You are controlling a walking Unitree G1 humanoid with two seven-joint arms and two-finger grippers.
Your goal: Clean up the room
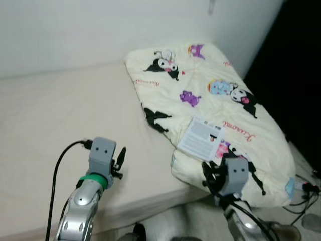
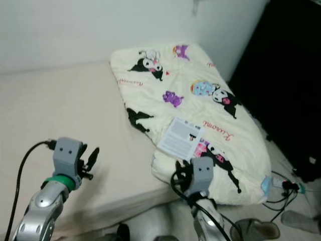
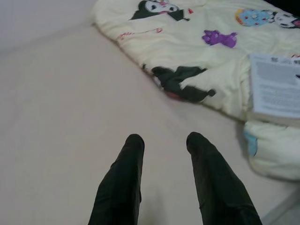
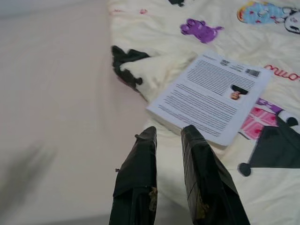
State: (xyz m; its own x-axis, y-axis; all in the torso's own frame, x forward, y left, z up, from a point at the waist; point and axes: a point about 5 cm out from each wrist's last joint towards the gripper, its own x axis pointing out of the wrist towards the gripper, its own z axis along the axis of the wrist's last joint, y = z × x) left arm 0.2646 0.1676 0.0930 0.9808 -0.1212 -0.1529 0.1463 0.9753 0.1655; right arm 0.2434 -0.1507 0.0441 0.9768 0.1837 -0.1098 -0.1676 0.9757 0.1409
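I see a cream cartoon-print quilt (image 1: 210, 100) lying crumpled on the right side of the bed (image 1: 60, 115), with a paperback book (image 4: 211, 96) on its near part. My left tool (image 3: 164, 143) hovers over bare mattress, fingers spread, holding nothing. My right tool (image 4: 168, 133) hangs at the quilt's near edge just short of the book, fingers slightly parted, empty. Cables (image 1: 303, 188) on the floor far right.

- The left arm (image 1: 80, 211) is silver and rounded, with a green ring at the wrist and a grey box-shaped camera housing bearing two small dark holes.
- A black cable (image 1: 57, 173) loops from that housing down along the arm.
- The right arm (image 1: 246, 221) is silver with a matching grey housing and black cabling.
- Each gripper's fingers (image 3: 124, 183) are long, black and tapered.
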